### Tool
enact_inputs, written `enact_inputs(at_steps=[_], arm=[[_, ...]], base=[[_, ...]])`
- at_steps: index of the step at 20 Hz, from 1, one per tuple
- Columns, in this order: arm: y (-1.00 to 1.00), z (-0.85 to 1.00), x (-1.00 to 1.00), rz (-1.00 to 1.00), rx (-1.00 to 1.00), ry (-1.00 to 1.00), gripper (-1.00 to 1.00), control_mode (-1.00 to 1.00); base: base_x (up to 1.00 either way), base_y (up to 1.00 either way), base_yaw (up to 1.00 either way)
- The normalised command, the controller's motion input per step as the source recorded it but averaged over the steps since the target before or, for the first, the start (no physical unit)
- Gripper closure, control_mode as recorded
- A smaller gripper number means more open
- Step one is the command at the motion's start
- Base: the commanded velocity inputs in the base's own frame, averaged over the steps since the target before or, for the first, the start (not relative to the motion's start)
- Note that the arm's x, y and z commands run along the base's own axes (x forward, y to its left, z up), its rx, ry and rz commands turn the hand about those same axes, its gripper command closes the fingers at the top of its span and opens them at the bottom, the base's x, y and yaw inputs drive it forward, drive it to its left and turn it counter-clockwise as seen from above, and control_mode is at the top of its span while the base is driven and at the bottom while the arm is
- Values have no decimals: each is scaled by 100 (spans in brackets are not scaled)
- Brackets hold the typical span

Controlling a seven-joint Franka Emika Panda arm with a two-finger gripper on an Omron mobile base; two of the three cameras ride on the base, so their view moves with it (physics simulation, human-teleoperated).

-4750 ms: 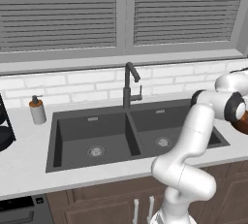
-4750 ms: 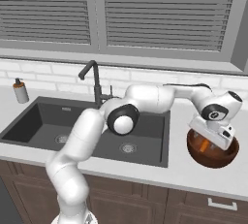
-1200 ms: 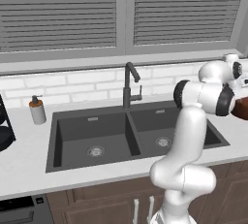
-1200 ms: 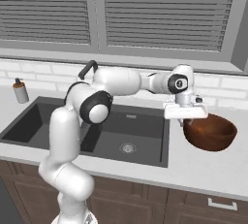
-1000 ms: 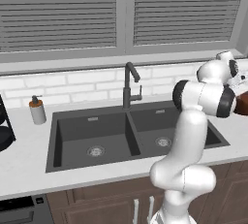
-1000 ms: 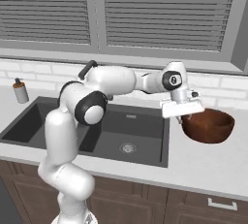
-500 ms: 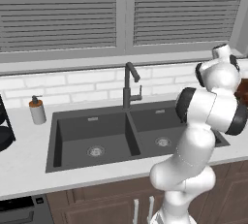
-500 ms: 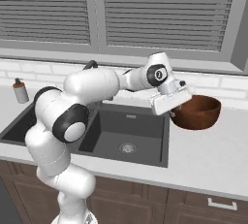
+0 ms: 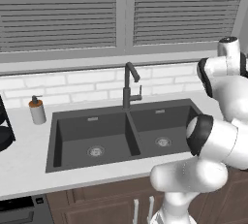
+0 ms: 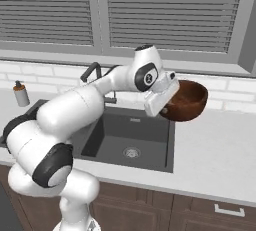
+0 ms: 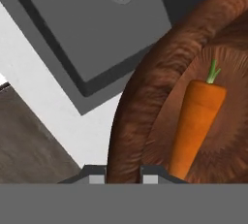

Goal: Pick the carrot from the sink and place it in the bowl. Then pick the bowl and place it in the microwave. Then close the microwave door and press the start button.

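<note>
Claw [image 11: 123, 172] astride bowl [image 10: 187, 100] rim, fingertips half-hidden

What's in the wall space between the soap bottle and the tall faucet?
Nothing: in the left base view just bare white brick wall and counter run between the soap bottle and the faucet.

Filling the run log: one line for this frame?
phase: carrying bowl | pincer: shut on bowl rim | carrot: in bowl | bowl: lifted, above counter right of sink
</note>
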Motion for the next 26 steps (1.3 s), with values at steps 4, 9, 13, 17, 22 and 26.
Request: enact_inputs(at_steps=[4,9,13,17,22,26], arm=[[32,53,-25,27,13,-1,100,-100],[59,43,-21,22,8,-3,100,-100],[53,35,-21,15,1,-4,100,-100],[49,34,-20,7,0,-2,100,-100],[14,22,-24,2,2,0,100,-100],[9,8,-24,0,0,0,100,-100]], base=[[0,0,0],[0,0,0],[0,0,0],[0,0,0],[0,0,0],[0,0,0]])
